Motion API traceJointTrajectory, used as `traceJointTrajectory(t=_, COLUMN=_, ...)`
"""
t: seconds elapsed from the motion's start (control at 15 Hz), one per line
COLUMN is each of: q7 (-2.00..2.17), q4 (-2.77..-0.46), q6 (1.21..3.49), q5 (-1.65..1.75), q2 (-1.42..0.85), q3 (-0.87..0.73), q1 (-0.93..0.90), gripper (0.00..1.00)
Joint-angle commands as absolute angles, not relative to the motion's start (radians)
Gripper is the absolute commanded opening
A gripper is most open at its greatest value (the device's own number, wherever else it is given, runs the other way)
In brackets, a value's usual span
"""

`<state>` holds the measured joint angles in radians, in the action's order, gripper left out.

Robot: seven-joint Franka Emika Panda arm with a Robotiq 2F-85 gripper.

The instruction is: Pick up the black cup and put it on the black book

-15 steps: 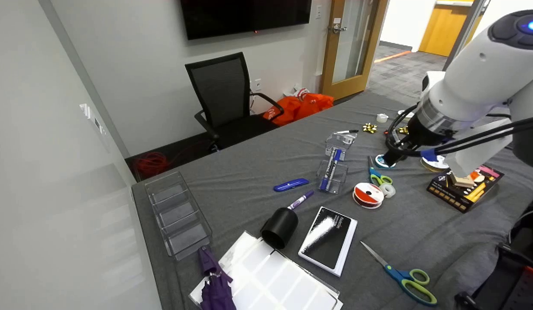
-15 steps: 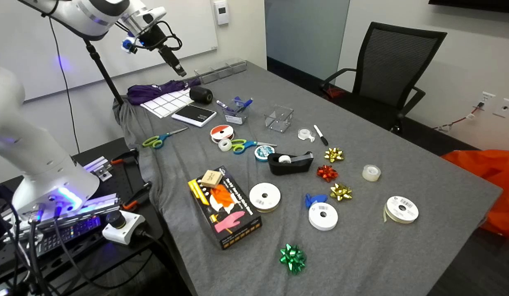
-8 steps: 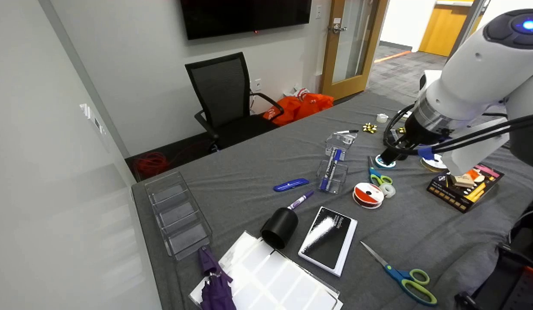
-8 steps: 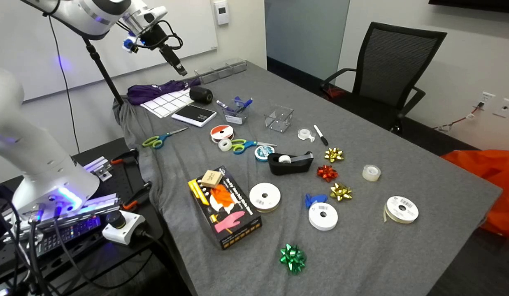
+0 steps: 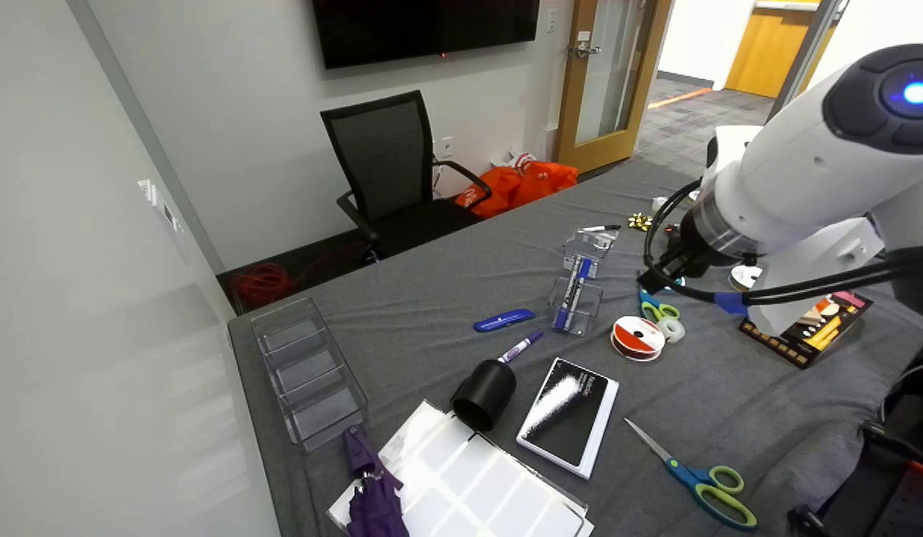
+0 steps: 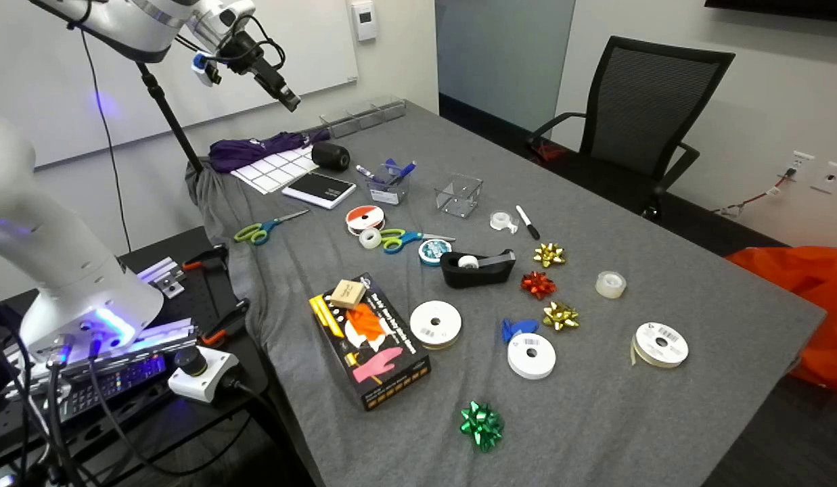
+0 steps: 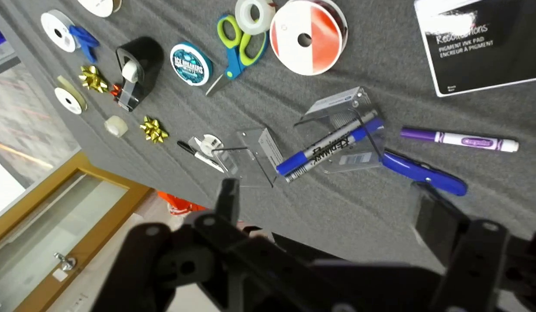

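Observation:
The black cup [image 5: 485,395] lies on its side on the grey cloth, its open end at the edge of the white gridded sheet. It also shows in an exterior view [image 6: 330,156] and is out of the wrist view. The black book [image 5: 567,418], with its pale border, lies flat beside the cup; it shows in an exterior view [image 6: 319,189] and partly at the top right of the wrist view [image 7: 488,47]. My gripper [image 7: 326,199] is open with nothing between its fingers. In an exterior view the gripper [image 6: 289,103] is raised above the table, apart from the cup and book.
The white gridded sheet [image 5: 476,485] and purple umbrella [image 5: 375,492] lie near the cup. A purple marker [image 5: 521,347] lies close behind it. Scissors [image 5: 700,477], a ribbon spool [image 5: 638,338] and a clear holder with blue markers [image 5: 574,298] lie around the book.
My arm has shifted, mostly in the last half second. The gripper has moved slightly left in both exterior views, and upward in one of them. The cup and book have not moved.

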<state>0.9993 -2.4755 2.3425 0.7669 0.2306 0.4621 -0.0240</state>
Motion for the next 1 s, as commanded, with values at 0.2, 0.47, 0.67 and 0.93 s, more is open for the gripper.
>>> traceJointTrajectory(t=0.2, q7=1.116, q4=-2.244, q6=2.169, q5=0.957, q2=-0.065, q3=0.431, q1=-0.159, gripper=1.0)
traceJointTrajectory(t=0.47, q7=0.996, q4=-2.095, q6=2.122, q5=0.928, q2=-0.241, q3=0.37, q1=-0.24, gripper=1.0)
traceJointTrajectory(t=0.67, q7=0.898, q4=-2.005, q6=2.135, q5=0.893, q2=-0.332, q3=0.336, q1=-0.287, gripper=1.0)
traceJointTrajectory(t=0.93, q7=0.827, q4=-1.924, q6=2.151, q5=0.896, q2=-0.403, q3=0.3, q1=-0.342, gripper=1.0)
